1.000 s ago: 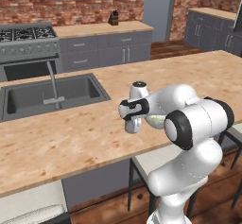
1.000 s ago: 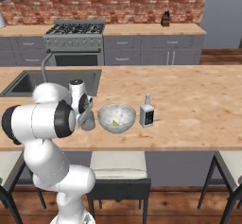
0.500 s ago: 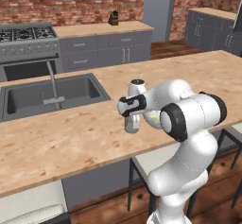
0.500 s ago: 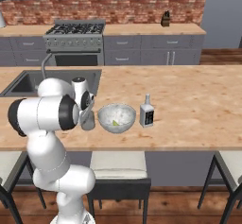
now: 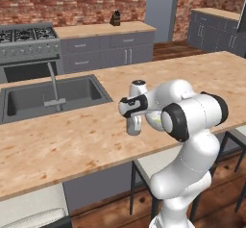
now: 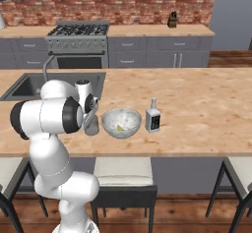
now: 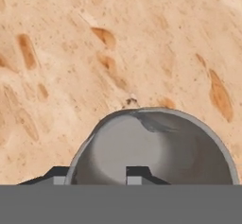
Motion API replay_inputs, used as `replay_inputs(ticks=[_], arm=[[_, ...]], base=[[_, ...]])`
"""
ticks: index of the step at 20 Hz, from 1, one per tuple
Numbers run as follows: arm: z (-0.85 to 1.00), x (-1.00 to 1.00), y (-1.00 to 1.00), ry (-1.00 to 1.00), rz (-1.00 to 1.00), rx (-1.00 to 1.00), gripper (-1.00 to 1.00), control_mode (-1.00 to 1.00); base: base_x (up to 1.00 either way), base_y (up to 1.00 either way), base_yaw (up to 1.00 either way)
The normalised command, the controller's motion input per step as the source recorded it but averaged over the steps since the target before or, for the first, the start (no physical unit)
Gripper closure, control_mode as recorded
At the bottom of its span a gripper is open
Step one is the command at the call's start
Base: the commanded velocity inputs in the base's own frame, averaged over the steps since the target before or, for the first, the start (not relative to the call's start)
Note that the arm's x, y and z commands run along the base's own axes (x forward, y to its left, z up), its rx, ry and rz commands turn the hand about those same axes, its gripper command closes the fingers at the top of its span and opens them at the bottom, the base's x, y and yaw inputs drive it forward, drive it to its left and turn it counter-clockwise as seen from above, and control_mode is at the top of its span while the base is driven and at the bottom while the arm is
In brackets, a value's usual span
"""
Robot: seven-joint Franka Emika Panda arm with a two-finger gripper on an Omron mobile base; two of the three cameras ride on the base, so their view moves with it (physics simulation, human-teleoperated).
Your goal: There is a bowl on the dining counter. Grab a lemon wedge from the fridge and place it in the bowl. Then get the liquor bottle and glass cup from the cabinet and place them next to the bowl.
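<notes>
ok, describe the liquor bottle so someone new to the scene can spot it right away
Start at the long wooden dining counter in the foreground, on the near side of the sink. Near its front edge stand three things in a row: a glass cup by the robot's hand, a pale bowl holding a lemon wedge, and the liquor bottle on the bowl's far side. It is the only tall, narrow-necked one, clear with a dark label.

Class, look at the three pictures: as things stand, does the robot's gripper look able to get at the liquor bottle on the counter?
Probably yes. The gripper is at the glass cup, left of the bowl; the liquor bottle stands upright on the bowl's far side. Lifting over the bowl should leave its top free.
</notes>
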Motion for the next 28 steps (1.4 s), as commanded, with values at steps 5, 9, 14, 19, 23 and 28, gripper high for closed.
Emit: replay_inputs(ticks=[5, 9, 14, 19, 23, 28], arm=[[-0.05, -0.03, 0.01, 0.06, 0.00, 0.00, -1.00, -1.00], [0.00, -0.43, 0.00, -0.06, 0.00, 0.00, -1.00, -1.00], [0.16, -0.43, -0.01, -0.09, 0.00, 0.00, -1.00, -1.00], [0.36, -0.33, -0.06, -0.09, 0.00, 0.01, -1.00, -1.00], [0.49, -0.11, -0.06, -0.09, 0.00, 0.01, -1.00, -1.00], [0.51, -0.39, -0.01, -0.19, 0.00, 0.00, -1.00, -1.00]], base=[[0.00, 0.00, 0.00], [0.00, 0.00, 0.00], [0.00, 0.00, 0.00], [0.00, 0.00, 0.00], [0.00, 0.00, 0.00], [0.00, 0.00, 0.00]])
